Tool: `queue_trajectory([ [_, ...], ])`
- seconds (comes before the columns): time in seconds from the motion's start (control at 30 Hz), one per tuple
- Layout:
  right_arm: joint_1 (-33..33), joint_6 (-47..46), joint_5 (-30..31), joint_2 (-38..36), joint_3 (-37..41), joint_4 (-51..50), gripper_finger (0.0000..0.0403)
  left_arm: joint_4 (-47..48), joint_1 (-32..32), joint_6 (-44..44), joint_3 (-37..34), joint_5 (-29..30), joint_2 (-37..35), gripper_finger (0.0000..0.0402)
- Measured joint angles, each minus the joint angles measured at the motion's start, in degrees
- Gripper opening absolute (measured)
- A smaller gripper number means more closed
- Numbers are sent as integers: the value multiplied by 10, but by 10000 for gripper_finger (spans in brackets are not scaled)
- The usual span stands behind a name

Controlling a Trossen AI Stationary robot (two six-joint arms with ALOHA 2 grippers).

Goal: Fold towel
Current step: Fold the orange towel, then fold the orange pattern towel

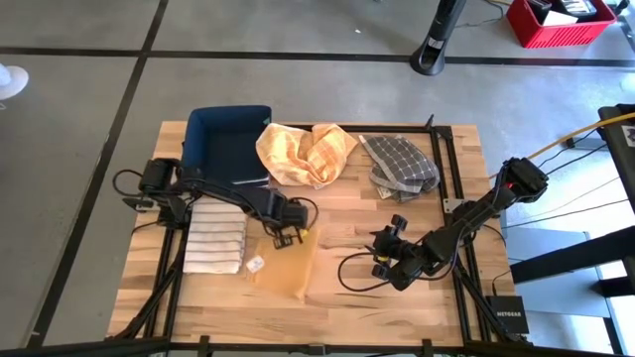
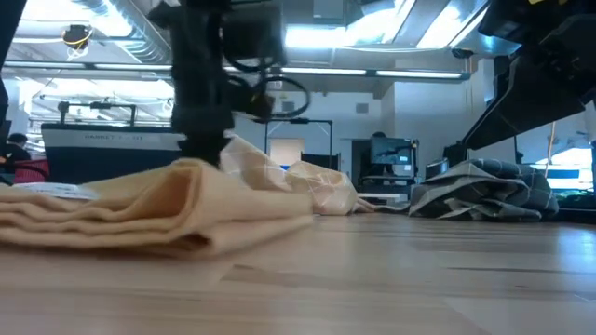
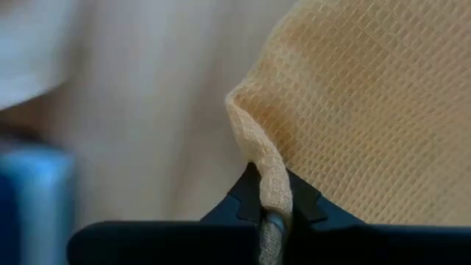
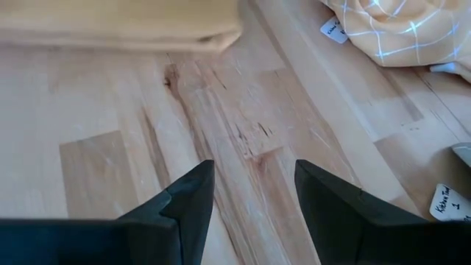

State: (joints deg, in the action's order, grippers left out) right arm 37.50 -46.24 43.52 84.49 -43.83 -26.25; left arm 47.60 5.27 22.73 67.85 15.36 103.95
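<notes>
Tan towel [image 1: 283, 263] edge is pinched in the left tool [image 1: 286, 236].

A wooden table [image 1: 347, 288] stands on a grey floor [image 1: 298, 89]. A dark blue bin [image 1: 220, 139] sits at the back of the table. Just beside it lies a crumpled orange checked cloth [image 1: 303, 151]. A crumpled grey checked cloth [image 1: 399, 162] lies near that one. A folded white striped cloth [image 1: 216, 236] lies in front of the bin. A red box [image 1: 558, 22] sits on the floor, well apart from the table.
</notes>
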Motion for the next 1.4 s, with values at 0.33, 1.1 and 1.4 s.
queue_trajectory([
  [0.33, 0, 0, 0, 0, 0, 9, 193, 101, -14, 53, 0, 70, -3, 52],
  [1.1, 0, 2, 5, 0, 0, 12, 193, 63, -10, -171, 185, 157, -42, 166],
  [1.4, 0, 3, 5, 0, 0, 24, 193, 52, -105, -281, 121, 168, -31, 166],
])
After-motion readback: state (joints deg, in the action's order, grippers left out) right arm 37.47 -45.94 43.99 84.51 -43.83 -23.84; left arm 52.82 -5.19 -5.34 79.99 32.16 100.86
